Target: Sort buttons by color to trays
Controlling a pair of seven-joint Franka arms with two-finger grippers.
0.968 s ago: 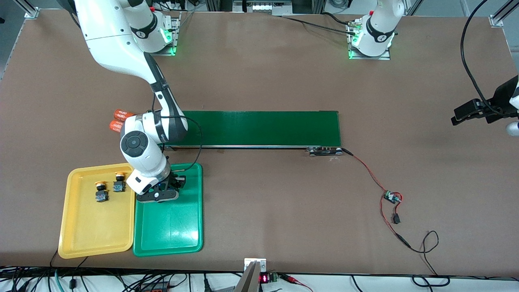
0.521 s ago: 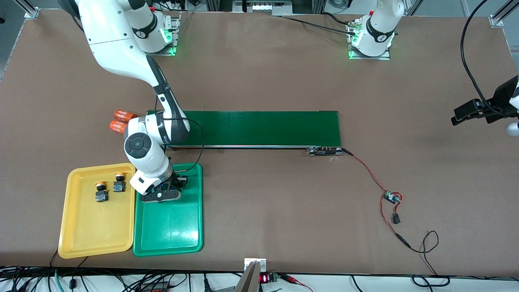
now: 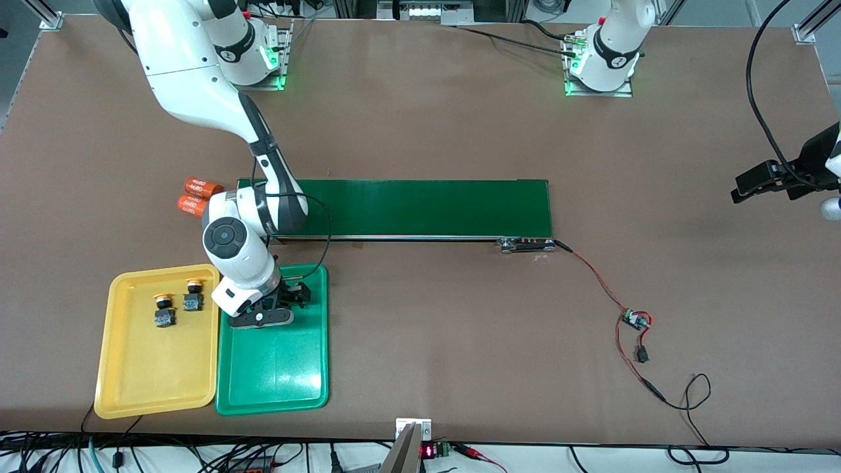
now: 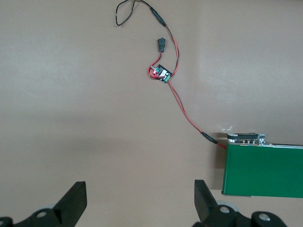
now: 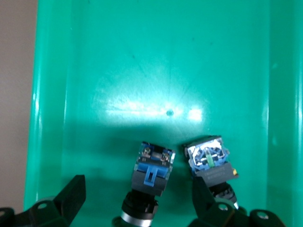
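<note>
Landmark: green tray (image 3: pixel 276 374), beside the yellow tray (image 3: pixel 141 381).
Green-cap buttons (image 5: pixel 150 172): two, lying in the green tray, under the right gripper.
Yellow-cap buttons (image 3: pixel 164 310): two, in the yellow tray.
Right gripper (image 5: pixel 135 198): spread wide, holding nothing, low over the green tray.
Left gripper (image 4: pixel 137 201): spread, empty, waiting far from the green tray.
Handling: likely light, rigid, smooth; pinch the block body's flat sides.

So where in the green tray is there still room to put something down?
The green tray is bare in its part nearer the front camera. It is crowded at the conveyor belt end, where two buttons lie under the open right gripper.
</note>
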